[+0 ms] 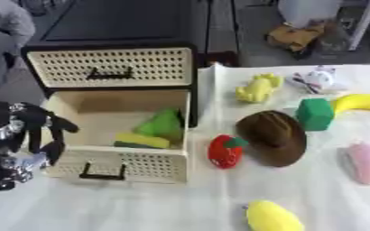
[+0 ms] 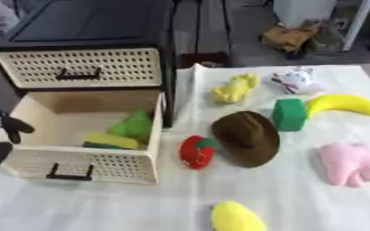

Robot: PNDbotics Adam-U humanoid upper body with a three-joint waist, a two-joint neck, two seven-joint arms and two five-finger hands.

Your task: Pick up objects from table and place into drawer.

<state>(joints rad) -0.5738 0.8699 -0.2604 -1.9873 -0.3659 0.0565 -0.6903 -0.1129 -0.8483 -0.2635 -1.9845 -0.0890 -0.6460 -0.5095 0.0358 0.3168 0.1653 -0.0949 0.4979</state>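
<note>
The cream drawer (image 1: pixel 117 171) stands pulled open at the left, with a green soft toy (image 1: pixel 163 124) and a yellow-green sponge (image 1: pixel 142 140) inside. My left hand (image 1: pixel 38 131) hangs just left of the drawer's front corner, fingers curled, holding nothing I can see. On the white cloth to the right lie a red strawberry (image 1: pixel 224 151), a brown hat (image 1: pixel 275 136), a green block (image 1: pixel 315 113), a banana (image 1: pixel 362 102), a yellow figure (image 1: pixel 258 87), a white plush (image 1: pixel 318 80), a pink plush (image 1: pixel 368 162) and a yellow lemon shape (image 1: pixel 271 216). My right hand does not show.
Above the open drawer, the cabinet's upper drawer (image 1: pixel 109 67) is closed, with a black handle. A person's grey sleeve (image 1: pixel 2 27) shows at the far left. Brown clutter (image 1: pixel 298 36) lies on the floor beyond the table.
</note>
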